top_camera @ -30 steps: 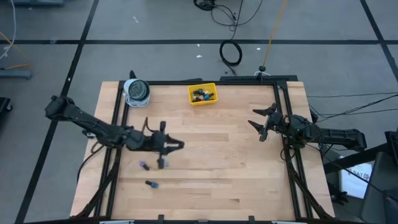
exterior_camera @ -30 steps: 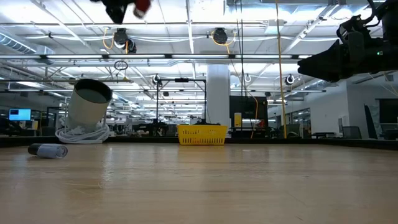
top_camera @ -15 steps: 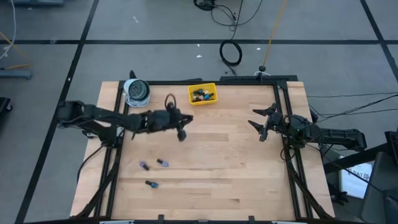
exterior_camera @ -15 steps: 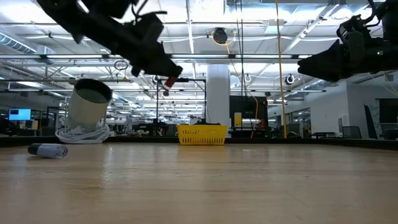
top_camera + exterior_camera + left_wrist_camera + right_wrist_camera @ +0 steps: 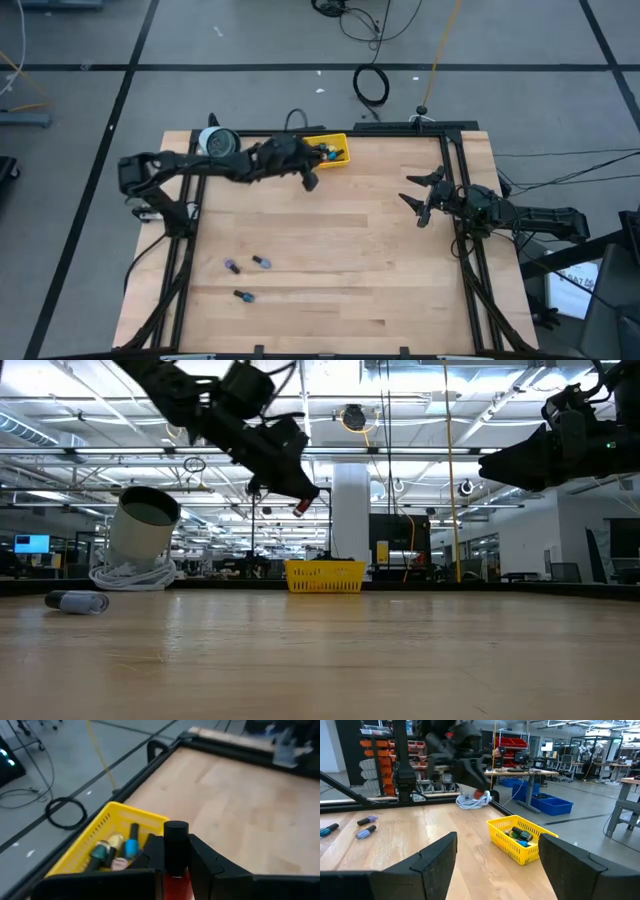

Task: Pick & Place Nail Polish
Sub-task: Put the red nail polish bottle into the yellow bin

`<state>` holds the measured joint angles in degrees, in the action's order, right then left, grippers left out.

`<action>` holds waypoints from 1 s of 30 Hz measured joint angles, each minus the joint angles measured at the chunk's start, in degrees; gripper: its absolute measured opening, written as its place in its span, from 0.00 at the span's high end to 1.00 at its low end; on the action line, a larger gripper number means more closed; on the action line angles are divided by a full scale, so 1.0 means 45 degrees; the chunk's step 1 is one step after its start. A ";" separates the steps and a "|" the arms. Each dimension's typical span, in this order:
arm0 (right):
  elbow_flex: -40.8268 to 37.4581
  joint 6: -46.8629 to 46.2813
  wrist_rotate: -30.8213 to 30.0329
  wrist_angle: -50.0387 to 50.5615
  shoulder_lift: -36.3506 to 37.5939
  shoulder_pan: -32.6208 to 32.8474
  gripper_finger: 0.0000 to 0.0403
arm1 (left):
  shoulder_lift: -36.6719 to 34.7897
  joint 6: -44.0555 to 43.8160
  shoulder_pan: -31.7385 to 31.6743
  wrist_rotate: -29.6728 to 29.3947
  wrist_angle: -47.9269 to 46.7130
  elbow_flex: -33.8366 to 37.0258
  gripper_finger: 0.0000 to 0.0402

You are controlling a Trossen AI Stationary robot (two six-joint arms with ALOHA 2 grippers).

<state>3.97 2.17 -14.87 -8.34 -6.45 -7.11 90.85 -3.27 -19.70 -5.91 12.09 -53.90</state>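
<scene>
I see wide bare table [image 5: 370,260] between the arms, the yellow tray [image 5: 337,140] by its far edge, my left gripper [image 5: 311,181] clamping a red bottle [image 5: 175,851] just beside the tray's near-left corner, the right gripper [image 5: 417,198] spread open, empty, near the right rail, and three bottles [image 5: 247,265] lying near-left.

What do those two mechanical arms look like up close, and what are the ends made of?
Both arms are black, built of slim jointed segments with thin dark cables looping along them. The left tool ends in two blocky black fingers. The right tool has two broad, flat, angular black fingers. No markings show on either.
</scene>
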 joint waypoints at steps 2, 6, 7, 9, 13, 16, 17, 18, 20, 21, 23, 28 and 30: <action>0.0004 -0.0002 -0.0002 0.0002 -0.0002 -0.0004 0.34 | 0.0609 0.0248 -0.0235 0.0003 -0.0736 -0.0864 0.91; 0.0002 -0.0003 0.0000 0.0000 -0.0002 -0.0002 0.34 | 0.1834 0.0574 -0.0692 0.0015 -0.1733 -0.2283 0.91; 0.0004 -0.0003 0.0000 0.0000 0.0002 -0.0001 0.34 | 0.2142 0.0579 -0.0799 0.0015 -0.1807 -0.2562 0.91; 0.0005 -0.0003 0.0000 0.0000 -0.0002 0.0000 0.34 | 0.2680 0.0574 -0.1011 0.0007 -0.1910 -0.3008 0.91; 0.0004 -0.0003 -0.0002 0.0001 0.0001 0.0000 0.34 | 0.3673 0.0570 -0.1341 0.0003 -0.1918 -0.3663 0.91; 0.0004 -0.0003 -0.0004 0.0003 0.0000 -0.0002 0.34 | 0.4203 0.0469 -0.1527 0.0011 -0.1896 -0.3943 0.88; 0.0002 -0.0003 0.0000 0.0000 0.0003 0.0000 0.34 | 0.4306 0.0472 -0.1589 0.0014 -0.1892 -0.3975 0.87; 0.0005 -0.0003 0.0000 0.0005 0.0002 0.0000 0.34 | 0.4429 0.0468 -0.1642 -0.0017 -0.1878 -0.3975 0.86; 0.0000 -0.0003 0.0000 0.0000 0.0000 -0.0002 0.34 | 0.4599 0.0509 -0.1745 -0.0078 -0.1774 -0.3975 0.85; 0.0000 -0.0003 0.0000 0.0005 0.0003 0.0000 0.34 | 0.4609 0.0575 -0.1793 -0.0089 -0.1841 -0.3975 0.85; 0.0003 -0.0003 0.0000 0.0000 0.0001 0.0000 0.34 | 0.4583 0.0732 -0.1818 -0.0159 -0.1781 -0.3975 0.85; 0.0005 -0.0002 0.0000 0.0005 0.0003 -0.0004 0.34 | 0.4557 0.1053 -0.1808 -0.0694 -0.1635 -0.3975 0.81; 0.0000 -0.0003 0.0000 0.0005 -0.0002 -0.0001 0.34 | 0.4536 0.1034 -0.1808 -0.0697 -0.1659 -0.3975 0.77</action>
<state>3.97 2.15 -14.87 -8.32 -6.46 -7.12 111.26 1.38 -27.83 -9.05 4.62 -71.79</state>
